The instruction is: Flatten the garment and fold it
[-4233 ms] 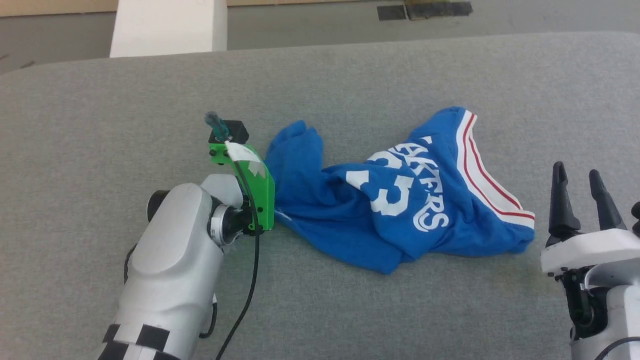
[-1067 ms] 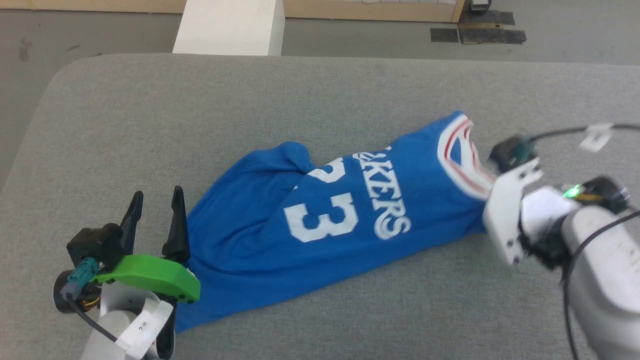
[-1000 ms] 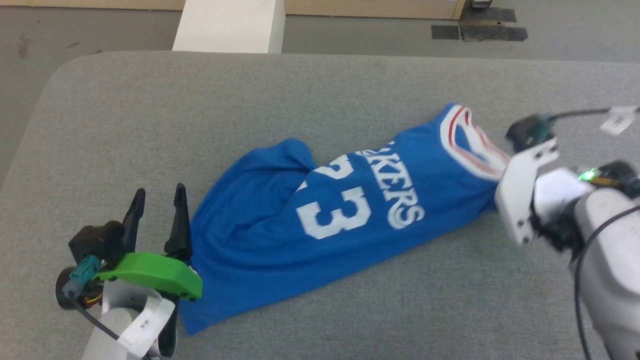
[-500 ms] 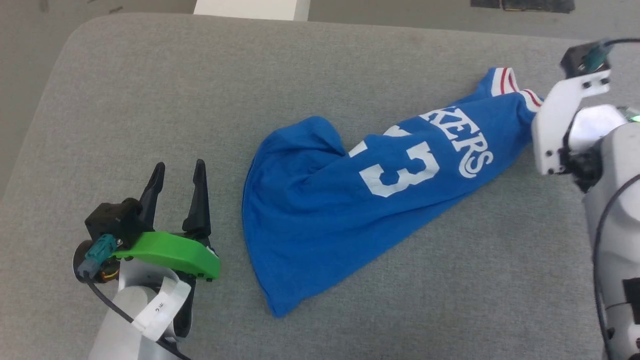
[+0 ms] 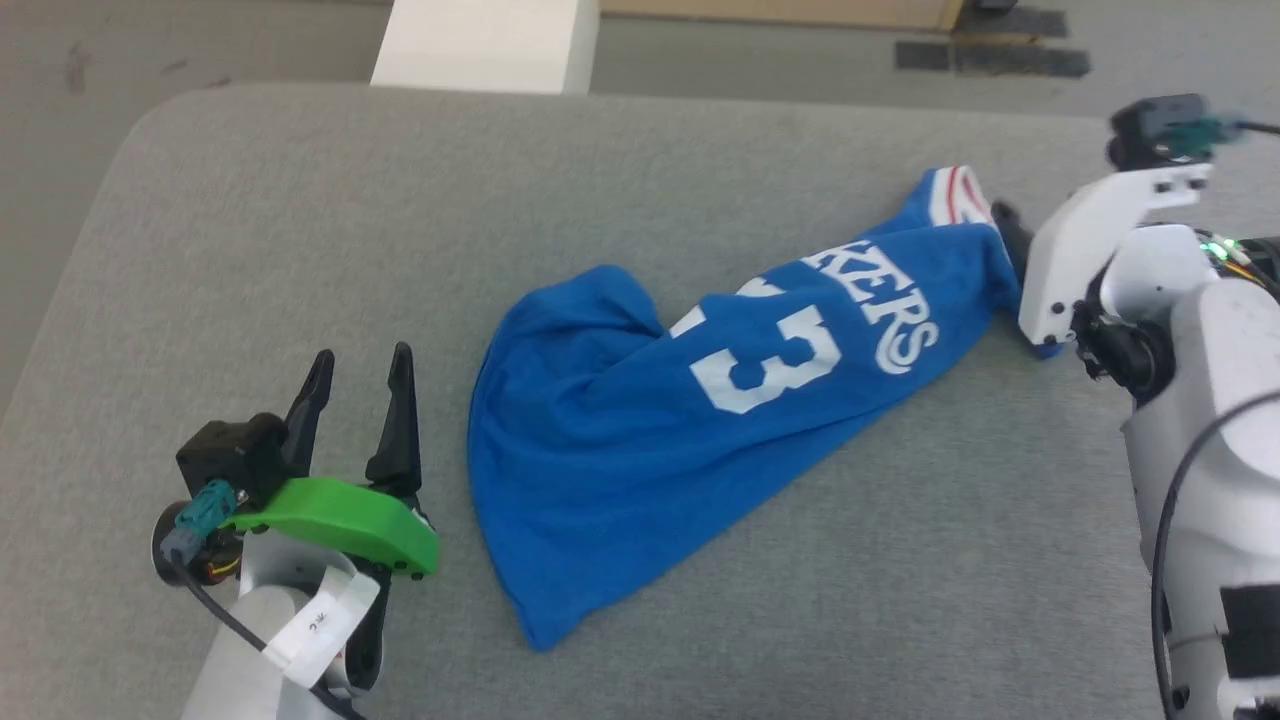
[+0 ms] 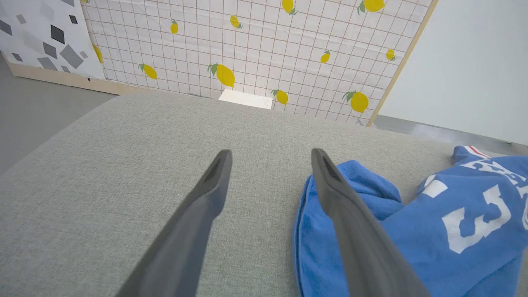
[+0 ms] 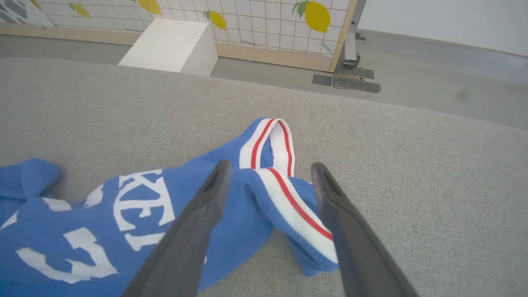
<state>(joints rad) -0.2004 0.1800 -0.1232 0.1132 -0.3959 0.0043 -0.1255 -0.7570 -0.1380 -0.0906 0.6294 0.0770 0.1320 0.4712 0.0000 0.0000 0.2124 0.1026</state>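
While your left gripper (image 5: 363,352) sits at the lower left of the head view, fingers spread with nothing between them, your right gripper (image 7: 270,164) is at the upper right, at the other end of the blue jersey T-shirt (image 5: 640,470). Right fingers are wide apart, straddling the red-and-white striped trim (image 7: 288,198) and clamping nothing. The shirt lies bunched in a diagonal strip across the middle of the grey padded table (image 5: 300,220), with the white 23 (image 5: 765,360) and lettering face up. Its plain blue end is just beside your left fingers; contact, can't tell. A white block (image 5: 485,45) stands on the floor past the table's far edge, top of frame. A lemon-print grid panel (image 6: 255,45) runs across the top of the left wrist view.
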